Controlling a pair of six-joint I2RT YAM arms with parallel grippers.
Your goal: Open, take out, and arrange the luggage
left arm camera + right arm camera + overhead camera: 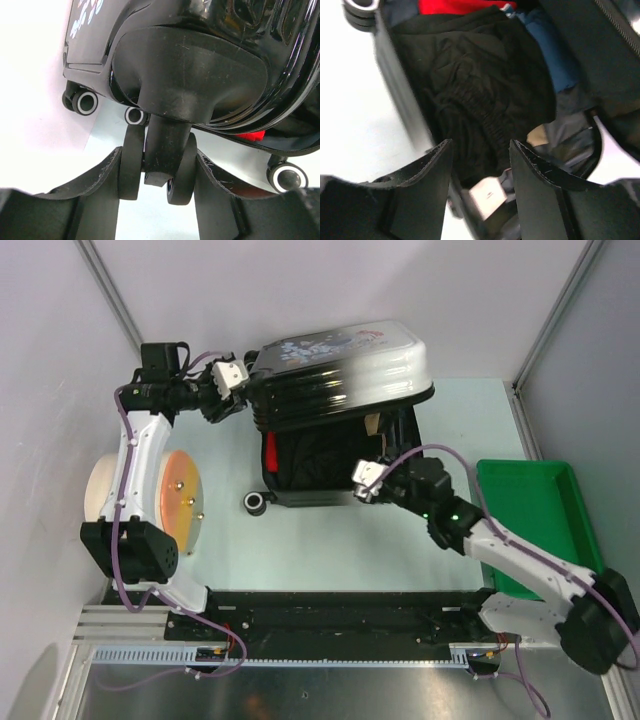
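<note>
Two claws | left gripper clenched black twin caster wheel of white-to-black hard-shell suitcase | right gripper: hold on black crumpled clothing unclear | wheel might roll, dropping lid.

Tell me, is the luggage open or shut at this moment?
Open: the luggage has its printed lid raised, and the lower half shows black clothes inside.

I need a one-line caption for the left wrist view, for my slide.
The left arm's fingers grip a twin wheel at the luggage corner.
</note>
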